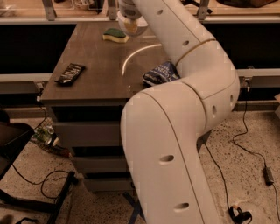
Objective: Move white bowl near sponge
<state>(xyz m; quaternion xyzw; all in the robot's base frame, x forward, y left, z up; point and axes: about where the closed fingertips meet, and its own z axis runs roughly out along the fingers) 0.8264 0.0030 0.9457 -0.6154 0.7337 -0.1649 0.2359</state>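
White bowl (pixel 134 28): at the far end of the table (pixel 96 83), just right of the sponge (pixel 115 35). You cannot tell whether the two touch, or whether the bowl rests on the tabletop.
Gripper (pixel 127 10): directly over the bowl, at the top edge of your view. You cannot tell whether it is open, closed or has hold of the bowl.
Edges: sponge and bowl are close to the far edge. A black wrapper (pixel 70 73) lies by the left edge. A blue snack bag (pixel 160 73) lies toward the right.
Open room: bare tabletop runs down the middle, between wrapper and bag, up to the sponge.
Hidden: the arm (pixel 175 144) covers the table's right side and front right corner, and part of the bag. The bowl's top is covered by the gripper.
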